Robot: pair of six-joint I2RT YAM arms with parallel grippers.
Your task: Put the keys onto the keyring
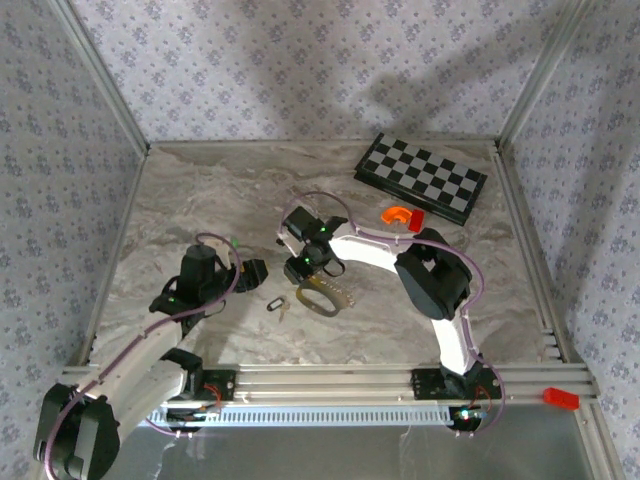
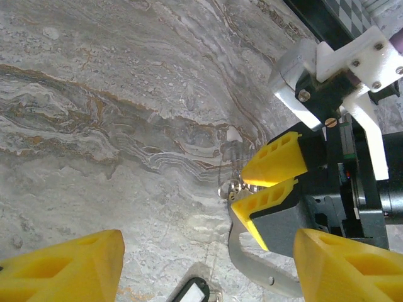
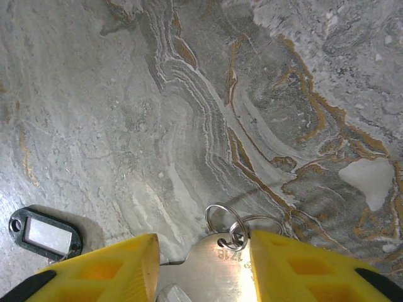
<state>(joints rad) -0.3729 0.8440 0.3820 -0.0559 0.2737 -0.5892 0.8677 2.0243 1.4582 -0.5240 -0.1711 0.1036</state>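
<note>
Top external view gives us the keyring [image 1: 325, 298] lying near the middle of the marble table [image 1: 200, 200], with the keys [image 1: 276, 304] just to its left, apart from it. From the right wrist we see the right gripper [image 3: 204, 264] low over the loop, its yellow fingers [image 3: 107, 270] flanking the flat stamped end and the small split rings [image 3: 230, 226]; whether they press the metal we cannot tell. The left gripper [image 2: 208, 264] hovers close by with its fingers spread wide, holding nothing.
</note>
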